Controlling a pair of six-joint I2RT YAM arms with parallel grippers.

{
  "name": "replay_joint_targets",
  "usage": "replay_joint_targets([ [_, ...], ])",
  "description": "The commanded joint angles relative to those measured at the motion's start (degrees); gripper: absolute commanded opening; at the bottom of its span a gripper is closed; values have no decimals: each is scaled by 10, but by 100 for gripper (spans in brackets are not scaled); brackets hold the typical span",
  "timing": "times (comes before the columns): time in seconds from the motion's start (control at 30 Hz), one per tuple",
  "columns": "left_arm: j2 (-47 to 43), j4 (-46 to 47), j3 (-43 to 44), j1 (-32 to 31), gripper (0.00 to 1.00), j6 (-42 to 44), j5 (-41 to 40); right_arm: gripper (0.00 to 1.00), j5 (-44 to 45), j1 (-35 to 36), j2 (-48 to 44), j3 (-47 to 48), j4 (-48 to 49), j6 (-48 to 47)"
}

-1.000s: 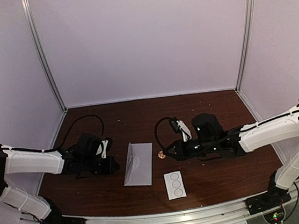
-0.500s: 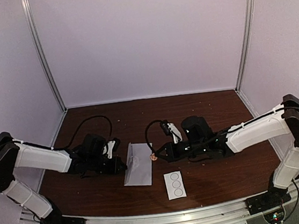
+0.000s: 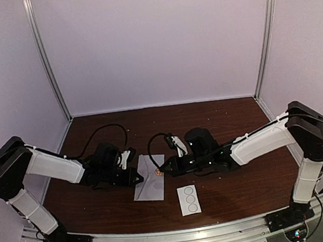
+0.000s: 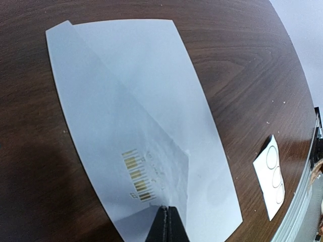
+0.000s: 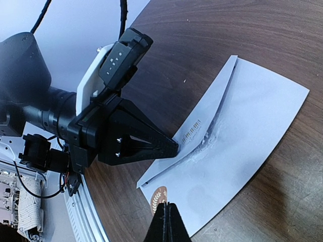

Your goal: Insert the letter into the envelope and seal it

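The envelope (image 3: 151, 187) is lying flat on the bench (image 3: 220, 126), its long axis running 12-to-6. The left pincer (image 3: 139, 178), closed and empty, is touching its 9 o'clock edge. The right pincer (image 3: 159, 171) is pinching a brown seal sticker (image 5: 160, 197) over the 3 o'clock edge.

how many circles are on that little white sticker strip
3. All sit in one row on the sticker strip, which lies on the table right of the envelope: far circle, middle circle, near circle. None looks hidden.
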Motion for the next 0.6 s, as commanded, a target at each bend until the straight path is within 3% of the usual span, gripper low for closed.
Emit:
replay_joint_targets([
  [0.0,19,44,19,1,0,14,15,0,-10,4,26,32,9,5],
  [0.57,61,54,10,1,0,18,22,0,-24,-20,134,117,-28,11],
])
